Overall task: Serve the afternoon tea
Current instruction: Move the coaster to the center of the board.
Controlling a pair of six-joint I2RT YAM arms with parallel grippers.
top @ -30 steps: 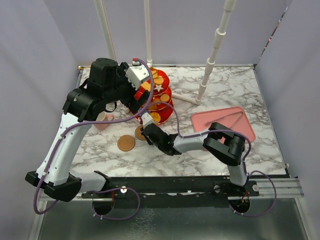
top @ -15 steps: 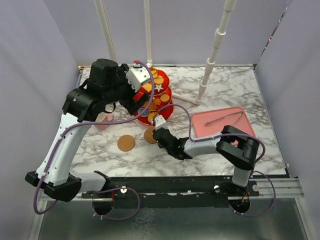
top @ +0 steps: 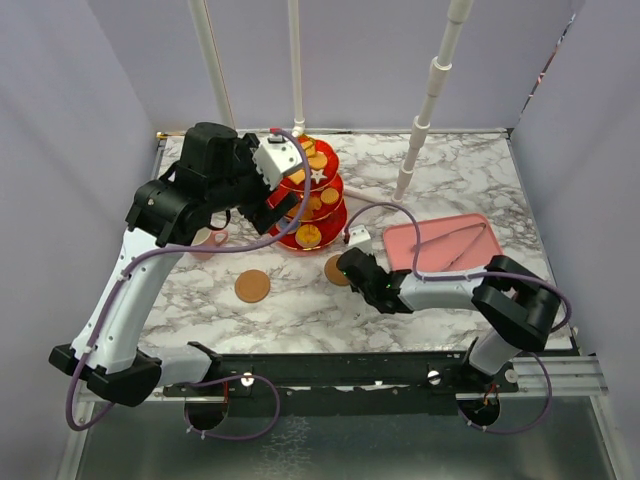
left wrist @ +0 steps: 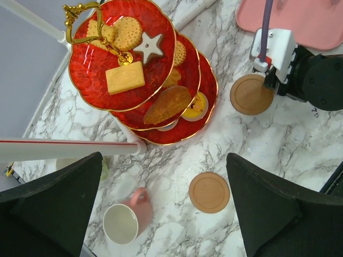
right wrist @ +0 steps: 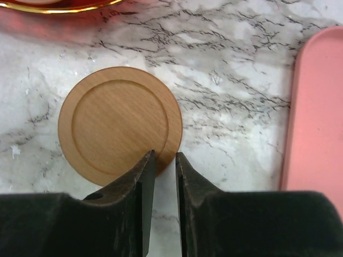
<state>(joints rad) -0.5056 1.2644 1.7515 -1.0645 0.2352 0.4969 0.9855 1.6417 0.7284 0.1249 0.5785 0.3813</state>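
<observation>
The right gripper (right wrist: 165, 160) is closed narrowly on the near rim of a brown round wooden coaster (right wrist: 120, 126) lying flat on the marble bench (right wrist: 230, 80), between the translucent red three-tier stand (left wrist: 88, 64) and a pink tray (top: 450, 245); the left gripper (left wrist: 163, 182) hangs spread and empty. Progress appears early: the second brown coaster (top: 252, 286) is bare and the pink mug (left wrist: 127, 219) stands off it. Compared with the earlier frames, the pinched coaster has shifted right.

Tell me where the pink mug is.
In the top view, the pink mug stands left of the red three-tier stand, under the left arm, behind a round brown coaster.
</observation>
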